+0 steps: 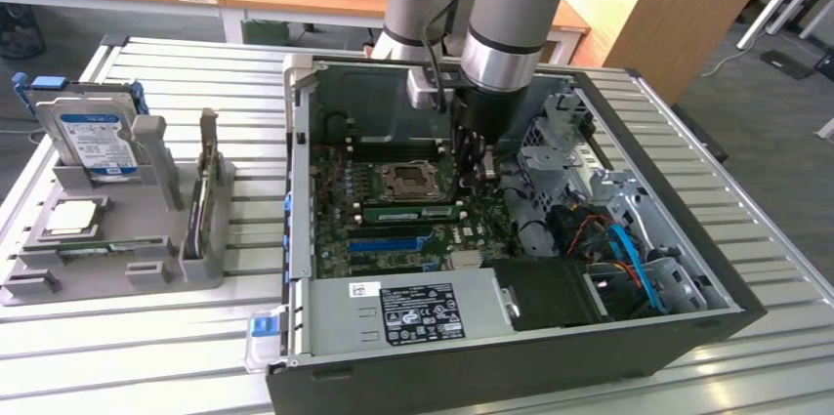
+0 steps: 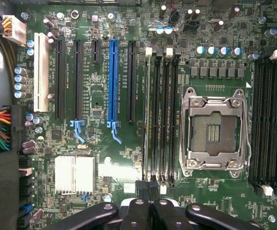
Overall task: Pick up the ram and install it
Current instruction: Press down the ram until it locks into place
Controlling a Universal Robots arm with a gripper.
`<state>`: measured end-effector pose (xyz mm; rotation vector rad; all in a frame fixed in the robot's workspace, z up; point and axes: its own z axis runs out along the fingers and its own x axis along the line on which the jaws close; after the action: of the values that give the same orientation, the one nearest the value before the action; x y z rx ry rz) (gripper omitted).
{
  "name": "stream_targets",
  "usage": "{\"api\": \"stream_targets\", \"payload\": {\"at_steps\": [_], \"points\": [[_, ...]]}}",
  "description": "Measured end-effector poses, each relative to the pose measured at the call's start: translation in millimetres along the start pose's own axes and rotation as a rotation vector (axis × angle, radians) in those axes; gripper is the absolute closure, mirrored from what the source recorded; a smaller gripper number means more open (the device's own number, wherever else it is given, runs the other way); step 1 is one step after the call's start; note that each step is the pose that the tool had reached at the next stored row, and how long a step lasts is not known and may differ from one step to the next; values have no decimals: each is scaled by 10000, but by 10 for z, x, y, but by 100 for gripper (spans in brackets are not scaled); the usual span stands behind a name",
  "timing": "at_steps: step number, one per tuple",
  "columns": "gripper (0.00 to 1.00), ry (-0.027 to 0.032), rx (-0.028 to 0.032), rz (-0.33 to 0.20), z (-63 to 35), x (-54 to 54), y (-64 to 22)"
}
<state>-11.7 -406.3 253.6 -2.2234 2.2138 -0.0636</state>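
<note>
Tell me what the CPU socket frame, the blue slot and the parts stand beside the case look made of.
The CPU socket frame looks like bare metal, likely steel: bright, reflective silver. The blue slot looks like moulded plastic, judging by its even, slightly glossy colour. The parts stand seems to be matte grey plastic, possibly printed: dull, uniform and blocky.

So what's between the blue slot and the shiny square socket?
Wrist view: after the blue slot comes one black card slot, then long memory slots, then the socket.
</note>
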Motion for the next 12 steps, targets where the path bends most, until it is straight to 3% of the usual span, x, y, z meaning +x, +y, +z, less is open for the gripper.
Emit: {"api": "stream_targets", "payload": {"at_steps": [12], "points": [[89, -2, 5, 0, 96, -3, 3]]}}
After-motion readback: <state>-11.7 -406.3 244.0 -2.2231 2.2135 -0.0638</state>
